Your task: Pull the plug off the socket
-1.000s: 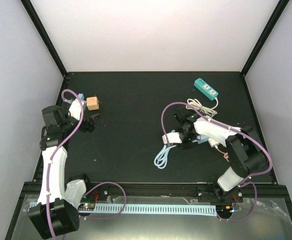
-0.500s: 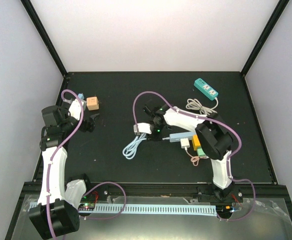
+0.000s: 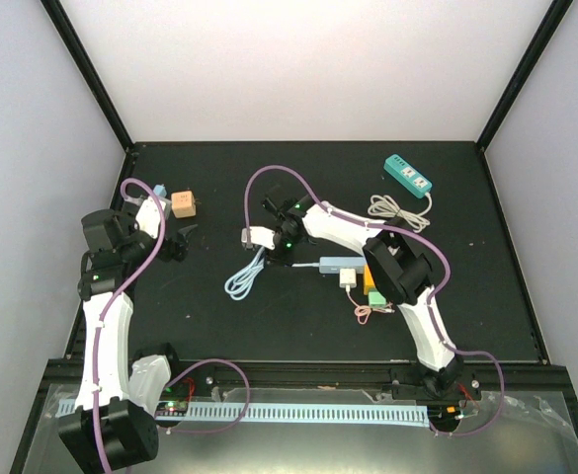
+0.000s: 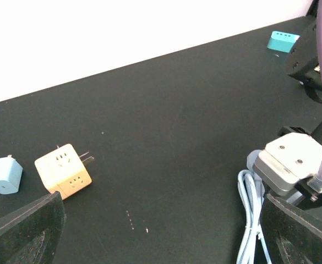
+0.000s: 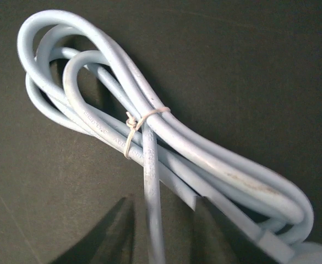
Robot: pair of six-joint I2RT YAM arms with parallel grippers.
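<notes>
A light blue power strip (image 3: 340, 265) lies mid-table with a white plug (image 3: 348, 279) and an orange-and-green plug (image 3: 372, 292) in its near side. Its light blue cable (image 3: 244, 279) is coiled and tied, and fills the right wrist view (image 5: 149, 126). My right gripper (image 3: 279, 241) is at the strip's left end, over the coil. One strand runs between its fingers (image 5: 161, 236), with a gap on either side of that strand. My left gripper (image 3: 180, 240) is open and empty at the far left (image 4: 163, 231), well apart from the strip.
An orange cube adapter (image 3: 183, 203) and a small blue adapter (image 3: 159, 190) lie near the left gripper. A teal power strip (image 3: 408, 175) with a white cord (image 3: 392, 209) sits at the back right. A pink cable (image 3: 368, 312) trails below the plugs.
My right arm has swung to the left, dragging the blue cable, the strip and its plugs from the right side to the middle. The left arm has not moved.
</notes>
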